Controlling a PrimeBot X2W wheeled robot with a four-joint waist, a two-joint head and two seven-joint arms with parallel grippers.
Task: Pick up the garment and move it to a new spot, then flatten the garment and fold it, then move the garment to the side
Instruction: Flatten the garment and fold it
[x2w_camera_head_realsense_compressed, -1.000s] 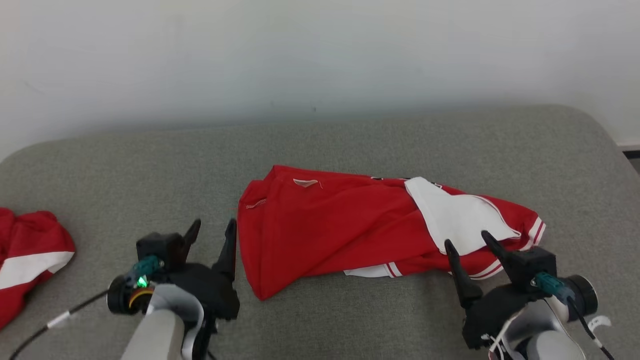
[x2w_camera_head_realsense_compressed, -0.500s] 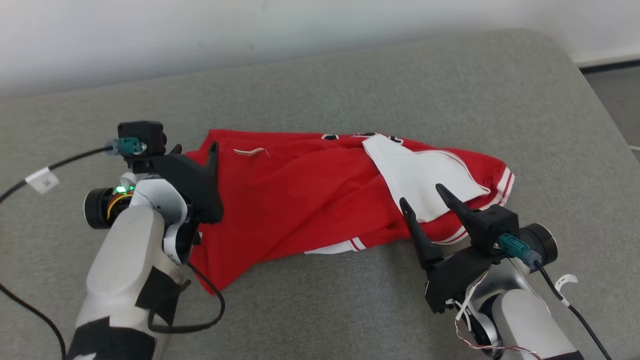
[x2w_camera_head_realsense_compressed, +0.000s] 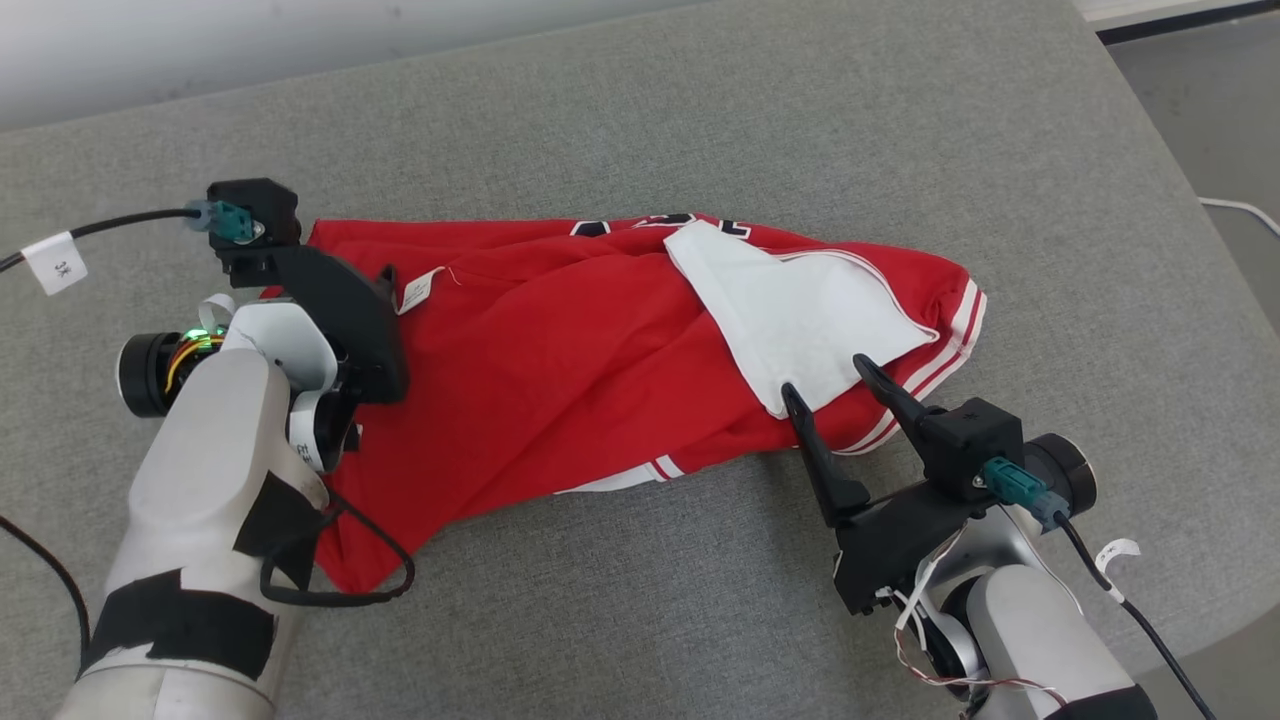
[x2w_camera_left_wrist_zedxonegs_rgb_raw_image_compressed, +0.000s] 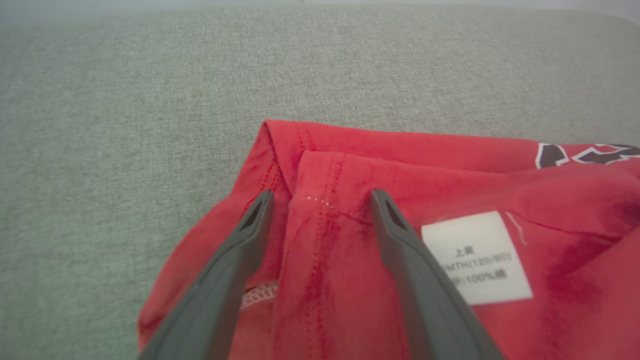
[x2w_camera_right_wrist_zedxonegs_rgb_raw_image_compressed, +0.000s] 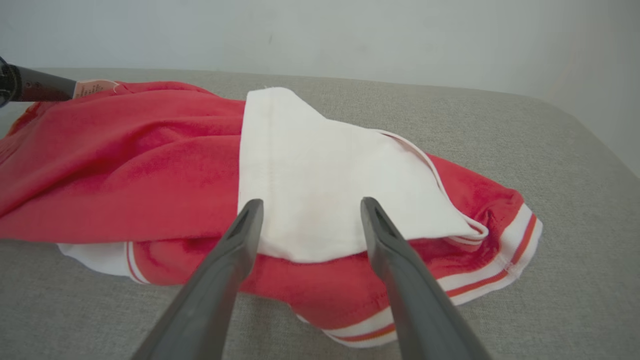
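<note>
While the red garment (x2w_camera_head_realsense_compressed: 560, 360) lay on the grey cushion (x2w_camera_head_realsense_compressed: 700, 120), both grippers stood wide.
At nine o'clock the left gripper (x2w_camera_left_wrist_zedxonegs_rgb_raw_image_compressed: 320, 197) stood over its hem (x2w_camera_left_wrist_zedxonegs_rgb_raw_image_compressed: 280, 145); at four o'clock the right gripper (x2w_camera_head_realsense_compressed: 826, 376) hovered by the white panel (x2w_camera_head_realsense_compressed: 790, 310).

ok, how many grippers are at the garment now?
2. Left gripper, open, over a corner of the red garment beside the care label; right gripper, open, at the white panel on the opposite end. Neither has closed on cloth.
</note>
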